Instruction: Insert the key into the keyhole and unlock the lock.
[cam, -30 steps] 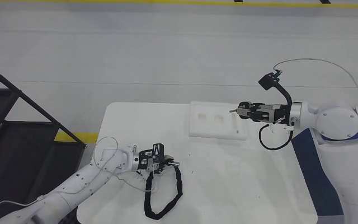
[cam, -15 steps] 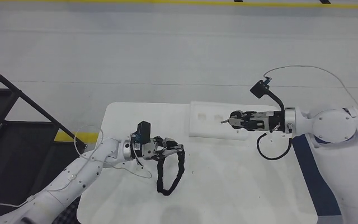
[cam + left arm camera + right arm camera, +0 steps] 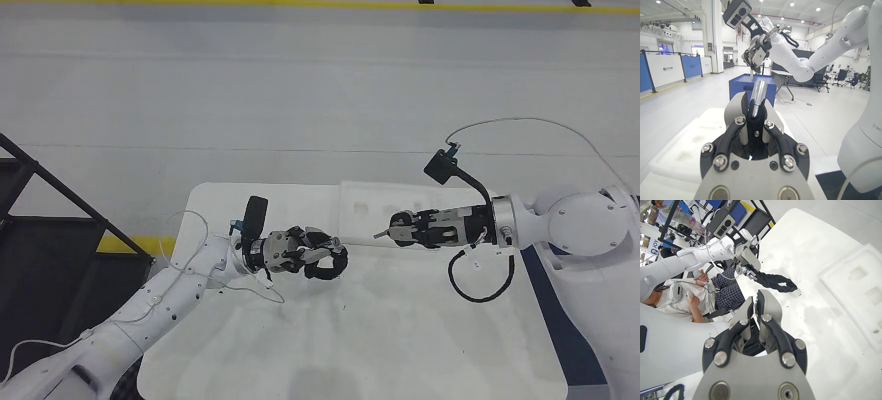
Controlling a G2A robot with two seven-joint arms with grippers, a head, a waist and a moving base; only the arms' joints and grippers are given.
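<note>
Holding the lock [image 3: 759, 89] by its black body above the counter [image 3: 420, 340], the left gripper [image 3: 753, 101] faces the right gripper [image 3: 755, 298], pinched narrow on what seems the key [image 3: 751, 73], near the barrel's end.

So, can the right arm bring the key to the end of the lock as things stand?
Probably yes. The left end effector holds the lock with its chrome end pointing toward the key in the right end effector, and only open air lies between them.
</note>
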